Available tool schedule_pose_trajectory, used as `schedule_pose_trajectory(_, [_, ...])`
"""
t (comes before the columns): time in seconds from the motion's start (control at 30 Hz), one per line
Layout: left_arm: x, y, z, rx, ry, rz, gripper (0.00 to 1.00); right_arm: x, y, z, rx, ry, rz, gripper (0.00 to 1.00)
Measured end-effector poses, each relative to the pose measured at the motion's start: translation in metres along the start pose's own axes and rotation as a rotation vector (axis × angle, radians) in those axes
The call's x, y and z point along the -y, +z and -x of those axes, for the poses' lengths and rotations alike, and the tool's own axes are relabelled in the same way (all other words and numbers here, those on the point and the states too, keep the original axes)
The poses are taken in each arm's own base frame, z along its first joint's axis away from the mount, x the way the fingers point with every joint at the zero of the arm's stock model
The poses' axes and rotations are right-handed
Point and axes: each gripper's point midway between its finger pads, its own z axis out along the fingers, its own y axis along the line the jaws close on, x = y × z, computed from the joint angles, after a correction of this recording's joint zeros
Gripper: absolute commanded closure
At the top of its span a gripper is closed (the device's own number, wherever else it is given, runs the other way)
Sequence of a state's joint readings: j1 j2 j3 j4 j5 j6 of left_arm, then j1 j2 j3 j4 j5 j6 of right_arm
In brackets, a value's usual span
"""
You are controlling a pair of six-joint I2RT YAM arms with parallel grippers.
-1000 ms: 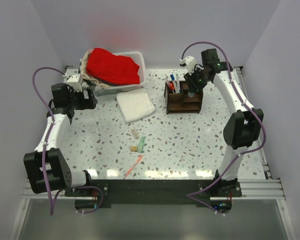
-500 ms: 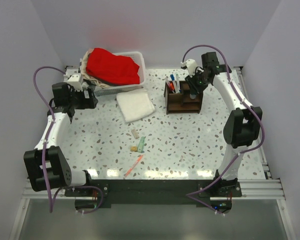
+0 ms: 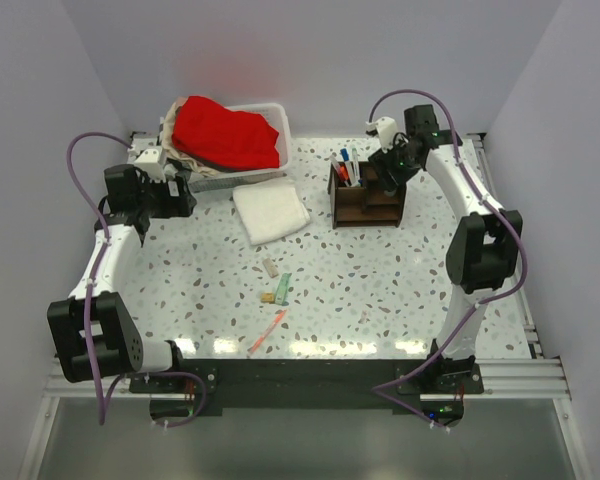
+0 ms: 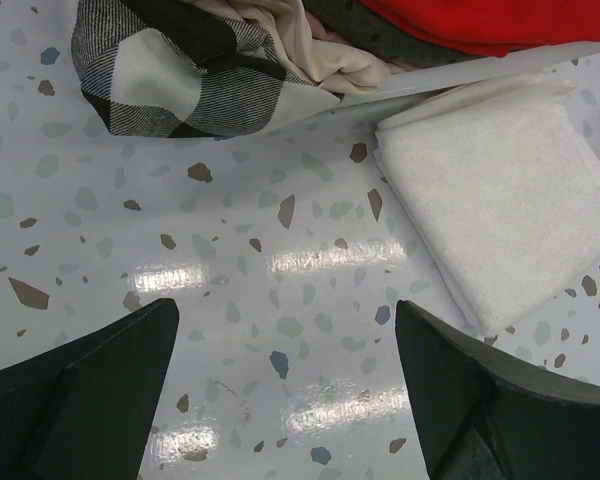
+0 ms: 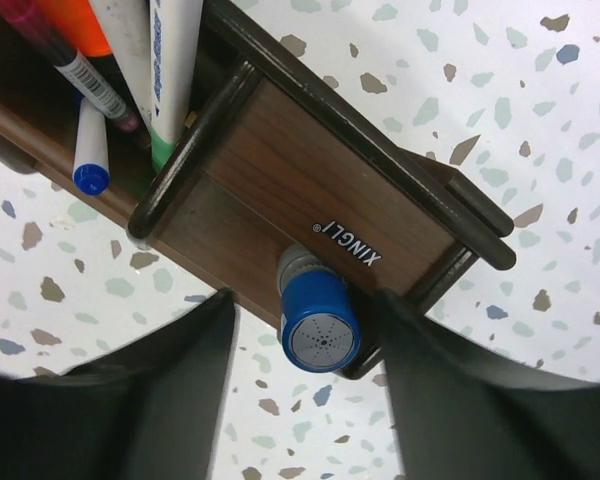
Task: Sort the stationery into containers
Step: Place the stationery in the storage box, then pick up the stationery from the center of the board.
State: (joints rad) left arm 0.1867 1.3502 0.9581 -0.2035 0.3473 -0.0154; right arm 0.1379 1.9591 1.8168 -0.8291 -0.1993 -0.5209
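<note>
The dark brown wooden organizer (image 3: 365, 197) stands at the back right with several pens (image 3: 348, 165) upright in its left section. In the right wrist view the organizer (image 5: 310, 190) holds the pens (image 5: 130, 60) and a tiny blue bottle (image 5: 320, 325) in a compartment. My right gripper (image 3: 387, 170) is open just above it, with its fingers on either side of the bottle (image 5: 305, 310) and not touching it. A beige block (image 3: 269, 266), a green block (image 3: 283, 287), a small beige piece (image 3: 268, 298) and a pink-red pen (image 3: 268, 331) lie mid-table. My left gripper (image 3: 185, 196) is open and empty at the far left (image 4: 285, 320).
A folded white cloth (image 3: 270, 212) lies left of the organizer and shows in the left wrist view (image 4: 510, 220). A white basket (image 3: 278, 115) with red cloth stands at the back left, and a checked cloth (image 4: 180, 70) hangs from it.
My right gripper has come slightly down over the organizer, with the blue bottle left standing in its compartment. The left arm has not moved.
</note>
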Motion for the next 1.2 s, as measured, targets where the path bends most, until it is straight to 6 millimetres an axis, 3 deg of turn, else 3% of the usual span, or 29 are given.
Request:
schedule_pose_trajectory(0.07, [0.000,0.000,0.000,0.000,0.000,-0.002,0.06,0.000,0.000,0.000,0.000,0.010,-0.001,0.16])
schedule_pose_trajectory(0.33, [0.002,0.001,0.000,-0.001,0.003,-0.006,0.06,0.000,-0.004,0.003,0.011,0.037,-0.006,0.10])
schedule_pose_trajectory(0.43, [0.003,0.000,0.000,0.001,0.005,-0.007,0.05,0.001,-0.015,0.010,0.027,0.045,-0.015,0.03])
schedule_pose_trajectory(0.57, [0.015,-0.008,0.002,0.003,0.064,-0.047,0.05,0.002,-0.053,0.030,0.108,0.038,-0.050,0.01])
schedule_pose_trajectory(0.67, [0.048,-0.020,-0.001,-0.009,0.209,-0.147,0.05,-0.008,-0.099,0.049,0.222,0.009,-0.056,0.01])
schedule_pose_trajectory(0.77, [0.092,-0.040,-0.012,-0.023,0.386,-0.292,0.04,-0.034,-0.142,0.056,0.341,-0.033,-0.007,0.01])
schedule_pose_trajectory(0.87, [0.132,-0.064,-0.028,-0.038,0.550,-0.441,0.04,-0.064,-0.158,0.047,0.397,-0.053,0.084,0.01])
schedule_pose_trajectory(0.93, [0.148,-0.074,-0.042,-0.062,0.624,-0.514,0.00,-0.087,-0.154,0.037,0.402,-0.057,0.176,0.01])
schedule_pose_trajectory(1.03, [0.173,-0.083,-0.071,-0.149,0.696,-0.614,0.01,-0.126,-0.130,0.012,0.345,-0.089,0.325,0.01])
schedule_pose_trajectory(1.13, [0.193,-0.088,-0.100,-0.241,0.724,-0.693,0.03,-0.181,-0.107,-0.026,0.234,-0.178,0.457,0.01])
schedule_pose_trajectory(1.2, [0.197,-0.088,-0.113,-0.288,0.701,-0.702,0.05,-0.216,-0.103,-0.048,0.189,-0.262,0.530,0.02])
